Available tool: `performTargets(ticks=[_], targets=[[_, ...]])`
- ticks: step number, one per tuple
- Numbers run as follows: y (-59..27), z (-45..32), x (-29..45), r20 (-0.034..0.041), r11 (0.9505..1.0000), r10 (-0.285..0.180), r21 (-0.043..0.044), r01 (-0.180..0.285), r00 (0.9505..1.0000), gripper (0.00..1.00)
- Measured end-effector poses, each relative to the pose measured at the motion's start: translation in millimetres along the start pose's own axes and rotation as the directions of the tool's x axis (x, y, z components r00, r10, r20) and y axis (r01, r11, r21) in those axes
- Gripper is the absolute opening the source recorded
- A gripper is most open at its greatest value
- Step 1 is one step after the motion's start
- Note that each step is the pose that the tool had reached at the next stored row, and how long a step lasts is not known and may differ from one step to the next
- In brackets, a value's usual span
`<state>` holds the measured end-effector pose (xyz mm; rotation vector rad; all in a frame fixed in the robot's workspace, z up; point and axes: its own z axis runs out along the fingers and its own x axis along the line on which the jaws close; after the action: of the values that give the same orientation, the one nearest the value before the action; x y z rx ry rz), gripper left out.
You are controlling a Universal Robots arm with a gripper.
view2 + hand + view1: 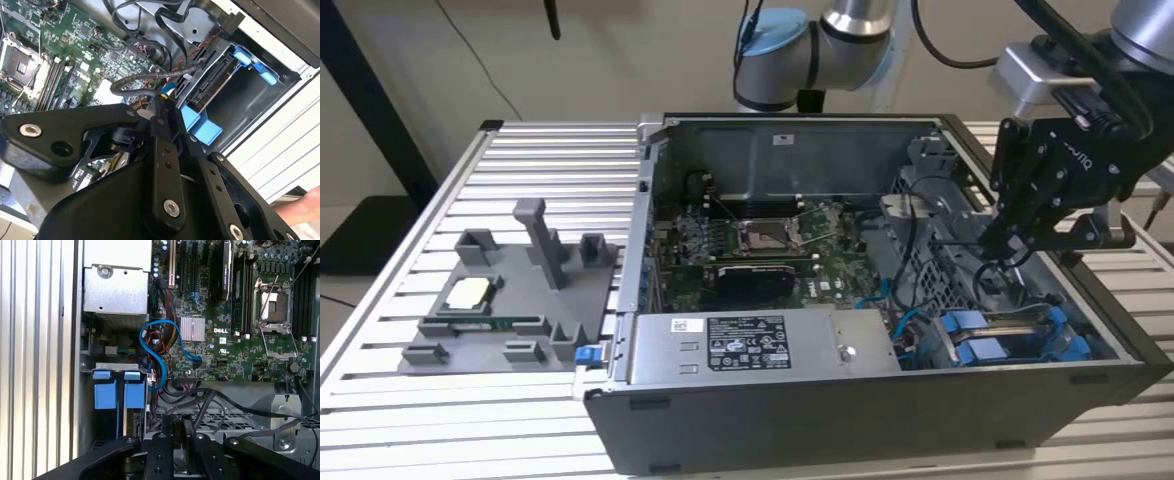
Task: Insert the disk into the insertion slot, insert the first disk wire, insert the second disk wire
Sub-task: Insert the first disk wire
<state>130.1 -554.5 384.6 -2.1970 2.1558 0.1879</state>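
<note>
In the exterior view my gripper (997,245) reaches into the open computer case on its right side, above the insertion slot (994,340) with its bright blue rails. In the second wrist view the gripper (162,102) is shut on the connector end of a dark disk wire (142,79) that loops away from the fingertips. Just beyond it is the slot (240,65), and the disk (212,82) lies inside it between the blue tabs. In the first wrist view the fingers (167,432) stand close together among black cables, beside the slot's blue tabs (120,392).
A blue data cable (155,355) curls near the slot. The motherboard (761,240) covers the case floor, and a white-labelled power supply box (761,345) sits at the front. A grey fixture tray (507,300) lies outside the case on the exterior view's left. A person's hand (305,207) shows at the case edge.
</note>
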Motion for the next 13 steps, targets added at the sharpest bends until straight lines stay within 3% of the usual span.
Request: performTargets(ticks=[4,7,9,13], targets=[[0.0,0.2,0.1,-0.0012,1.0000,0.000,0.0000,0.000,1.0000,0.19],[0.0,0.6,0.2,-0.0076,1.0000,0.000,-0.0001,0.000,1.0000,0.19],[-0.3,0.9,0.4,-0.0202,1.0000,0.001,-0.0003,-0.001,0.9998,0.19],[-0.8,1.2,1.4,-0.0596,1.0000,0.003,-0.0011,-0.003,0.9982,0.19]])
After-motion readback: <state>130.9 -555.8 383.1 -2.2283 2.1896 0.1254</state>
